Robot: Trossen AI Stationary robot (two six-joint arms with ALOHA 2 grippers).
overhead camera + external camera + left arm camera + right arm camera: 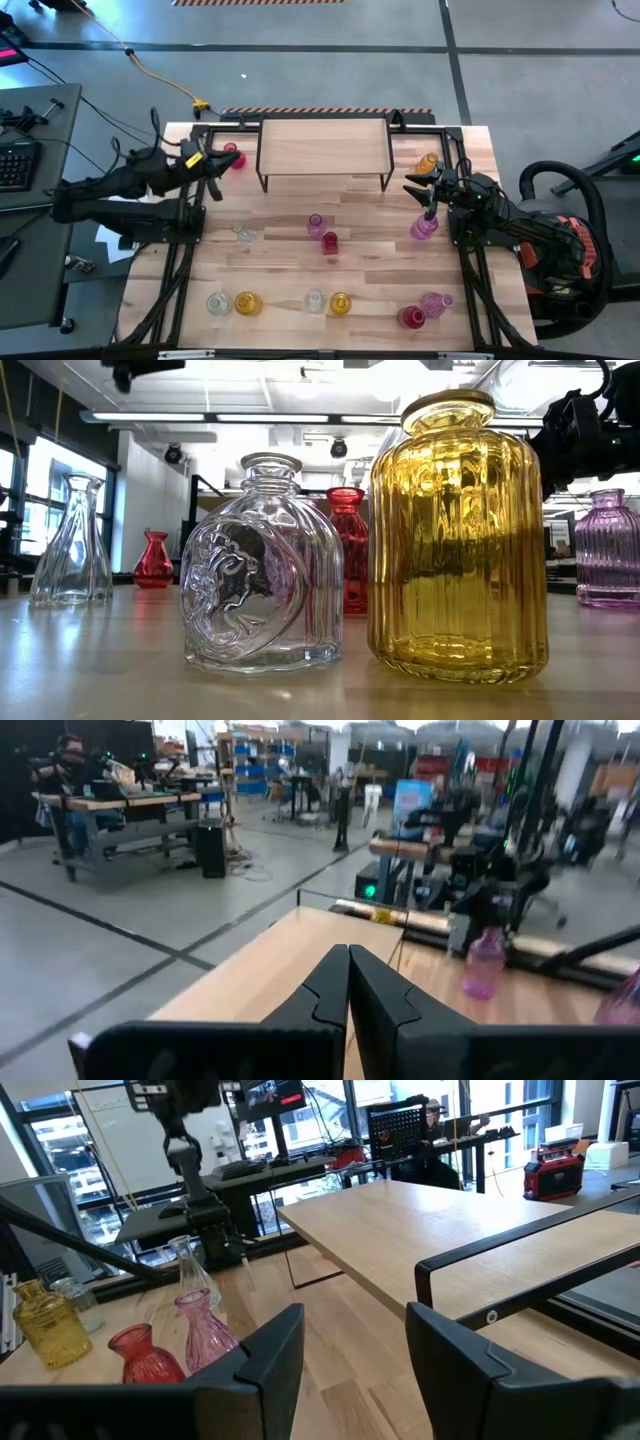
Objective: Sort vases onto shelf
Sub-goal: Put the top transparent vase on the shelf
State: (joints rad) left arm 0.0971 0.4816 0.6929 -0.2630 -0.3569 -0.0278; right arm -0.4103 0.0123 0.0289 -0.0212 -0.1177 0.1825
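Note:
The shelf, a light-wood board on thin black legs, stands at the table's far middle with nothing on it. Several glass vases stand upright on their bases on the tabletop: a red one left of the shelf, an amber one to its right, pink ones, and a near row with an amber vase. My left gripper hovers shut by the shelf's left end, its fingertips together on nothing. My right gripper is open near the shelf's right end, with nothing between its fingers.
The near row fills the low view: a clear embossed vase, a ribbed amber vase, a red vase behind them. A red vase and a pink one stand near right. Bare wood lies between the shelf and the middle vases.

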